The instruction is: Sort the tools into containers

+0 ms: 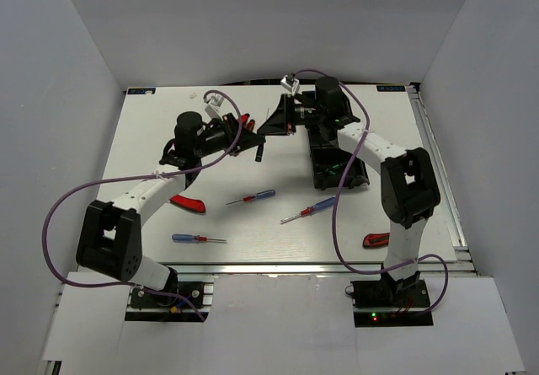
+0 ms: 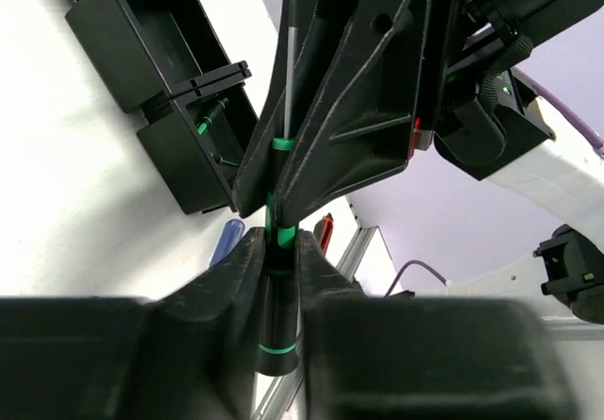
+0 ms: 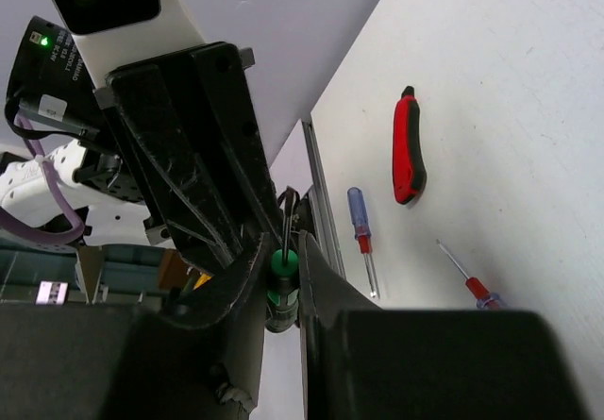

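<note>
A thin green-handled screwdriver (image 2: 280, 330) hangs in the air between both arms, above the table's far middle. My left gripper (image 2: 280, 271) is shut on its black lower handle. My right gripper (image 3: 283, 274) is shut on the green collar (image 3: 283, 263) just below the shaft (image 2: 291, 61). In the top view the two grippers, left (image 1: 253, 136) and right (image 1: 282, 122), meet nose to nose. The black containers tray (image 1: 324, 166) lies right of them, partly under the right arm. In the left wrist view the tray (image 2: 113, 33) is at upper left.
Three blue-and-red screwdrivers (image 1: 253, 197) (image 1: 310, 211) (image 1: 198, 239) lie on the white table. A red utility knife lies at the left and a red-handled tool (image 1: 376, 240) by the right arm's base. Purple cables loop beside both arms.
</note>
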Robot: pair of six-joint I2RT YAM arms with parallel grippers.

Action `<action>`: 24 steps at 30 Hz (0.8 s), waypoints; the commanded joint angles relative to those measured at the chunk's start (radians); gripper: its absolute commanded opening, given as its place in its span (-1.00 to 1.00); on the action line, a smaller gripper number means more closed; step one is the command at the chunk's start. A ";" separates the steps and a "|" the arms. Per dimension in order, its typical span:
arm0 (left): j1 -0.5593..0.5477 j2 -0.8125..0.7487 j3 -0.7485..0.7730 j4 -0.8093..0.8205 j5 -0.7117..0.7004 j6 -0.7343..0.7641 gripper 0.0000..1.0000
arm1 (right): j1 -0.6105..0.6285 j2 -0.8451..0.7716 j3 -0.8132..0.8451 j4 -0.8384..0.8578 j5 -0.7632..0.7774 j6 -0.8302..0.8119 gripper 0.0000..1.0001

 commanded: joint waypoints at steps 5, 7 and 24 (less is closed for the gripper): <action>-0.005 -0.038 0.006 0.018 -0.030 -0.017 0.20 | -0.006 -0.054 0.034 -0.019 -0.016 -0.104 -1.00; -0.003 -0.051 -0.014 0.018 -0.036 0.003 0.35 | -0.009 -0.067 0.084 -0.127 0.023 -0.264 -1.00; 0.196 -0.341 -0.083 -0.450 -0.248 0.238 0.71 | -0.037 -0.303 0.021 -0.984 0.679 -1.673 -1.00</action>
